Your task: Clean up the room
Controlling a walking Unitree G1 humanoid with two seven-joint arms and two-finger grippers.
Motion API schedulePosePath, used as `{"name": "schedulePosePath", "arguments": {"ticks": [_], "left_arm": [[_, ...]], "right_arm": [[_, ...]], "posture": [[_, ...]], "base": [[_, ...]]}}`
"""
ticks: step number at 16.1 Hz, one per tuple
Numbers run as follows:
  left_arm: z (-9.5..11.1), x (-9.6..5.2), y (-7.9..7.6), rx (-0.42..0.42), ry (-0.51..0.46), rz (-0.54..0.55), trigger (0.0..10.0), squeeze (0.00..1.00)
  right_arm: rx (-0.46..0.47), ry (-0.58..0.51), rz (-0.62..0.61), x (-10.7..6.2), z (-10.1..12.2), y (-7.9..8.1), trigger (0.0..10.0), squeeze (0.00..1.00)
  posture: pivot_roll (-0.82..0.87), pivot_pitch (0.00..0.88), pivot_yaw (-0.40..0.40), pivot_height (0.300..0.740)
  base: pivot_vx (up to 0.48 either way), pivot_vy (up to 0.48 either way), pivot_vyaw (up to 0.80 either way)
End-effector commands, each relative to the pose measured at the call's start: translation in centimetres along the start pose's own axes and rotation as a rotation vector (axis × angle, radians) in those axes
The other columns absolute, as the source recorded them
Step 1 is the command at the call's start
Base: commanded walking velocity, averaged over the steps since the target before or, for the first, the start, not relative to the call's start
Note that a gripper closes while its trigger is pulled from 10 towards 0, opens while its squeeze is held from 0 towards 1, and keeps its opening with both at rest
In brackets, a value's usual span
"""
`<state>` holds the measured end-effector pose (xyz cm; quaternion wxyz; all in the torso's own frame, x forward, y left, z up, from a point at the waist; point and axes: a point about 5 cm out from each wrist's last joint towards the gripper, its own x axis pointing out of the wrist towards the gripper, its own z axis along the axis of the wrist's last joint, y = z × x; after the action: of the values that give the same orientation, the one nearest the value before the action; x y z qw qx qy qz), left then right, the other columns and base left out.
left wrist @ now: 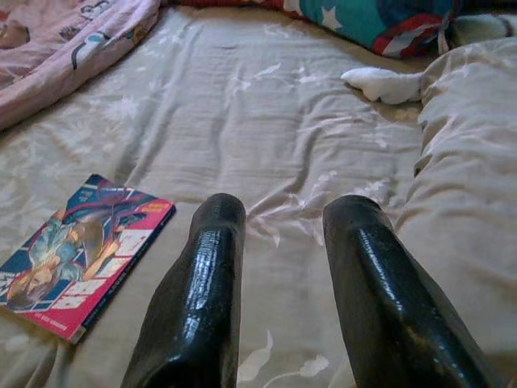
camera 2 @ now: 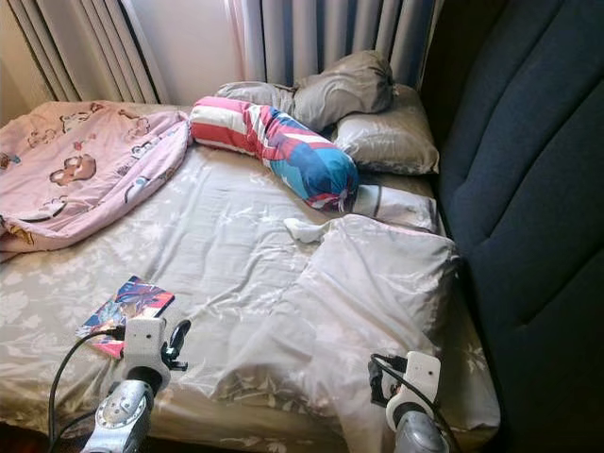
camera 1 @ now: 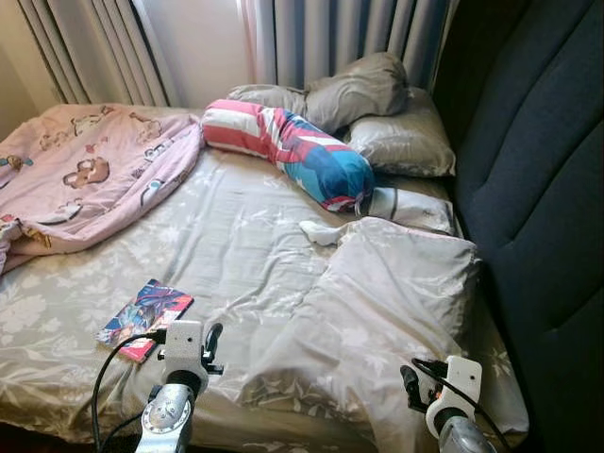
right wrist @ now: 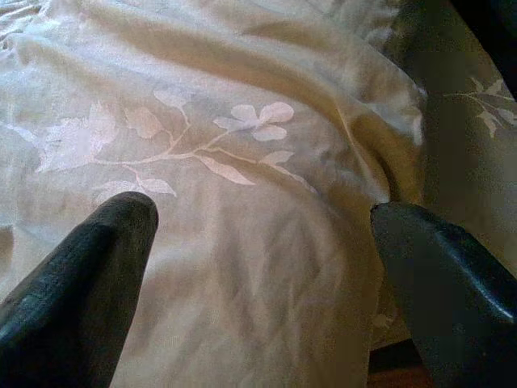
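A colourful comic book [camera 1: 144, 319] lies on the grey floral bedsheet [camera 1: 226, 236] near the bed's front edge. My left gripper [left wrist: 284, 212] hovers open just to the right of the book [left wrist: 81, 255], with nothing between its fingers. My right gripper [right wrist: 262, 214] stands open low over the big grey floral pillow [camera 1: 377, 302] at the front right. A small white sock [camera 1: 319, 231] rests between that pillow and a red, white and blue bolster [camera 1: 293, 151]. A pink cartoon blanket [camera 1: 85, 170] is heaped at the far left.
Two grey pillows [camera 1: 377, 113] and a small white-cased pillow [camera 1: 411, 208] are piled at the head of the bed. A dark padded headboard [camera 1: 538, 217] runs along the right. Grey curtains [camera 1: 321, 38] hang behind the bed.
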<state>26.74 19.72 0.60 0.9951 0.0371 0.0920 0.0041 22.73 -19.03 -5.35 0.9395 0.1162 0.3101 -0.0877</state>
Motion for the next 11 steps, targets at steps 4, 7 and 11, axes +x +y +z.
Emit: {"name": "schedulePosePath", "arguments": {"ticks": [4,7,11], "left_arm": [[1.0,0.6,-0.2,-0.011,-0.043,-0.006,10.0,0.0],[2.2,1.3,-0.5,-0.011,-0.08,-0.024,10.0,0.0],[3.9,2.2,-0.9,-0.012,-0.132,-0.044,10.0,0.0]], "right_arm": [[0.012,-0.031,0.008,0.2,0.8,0.4,10.0,0.0],[0.022,-0.049,0.011,0.4,1.3,0.6,10.0,0.0],[0.051,-0.078,0.048,1.1,2.9,2.0,10.0,0.0]], "posture": [[0.12,0.072,-0.027,0.66],[0.13,0.092,-0.021,0.66],[0.14,0.14,-0.008,0.66]], "base": [[0.0,0.0,0.0],[0.0,0.0,0.0],[0.0,0.0,0.0]]}}
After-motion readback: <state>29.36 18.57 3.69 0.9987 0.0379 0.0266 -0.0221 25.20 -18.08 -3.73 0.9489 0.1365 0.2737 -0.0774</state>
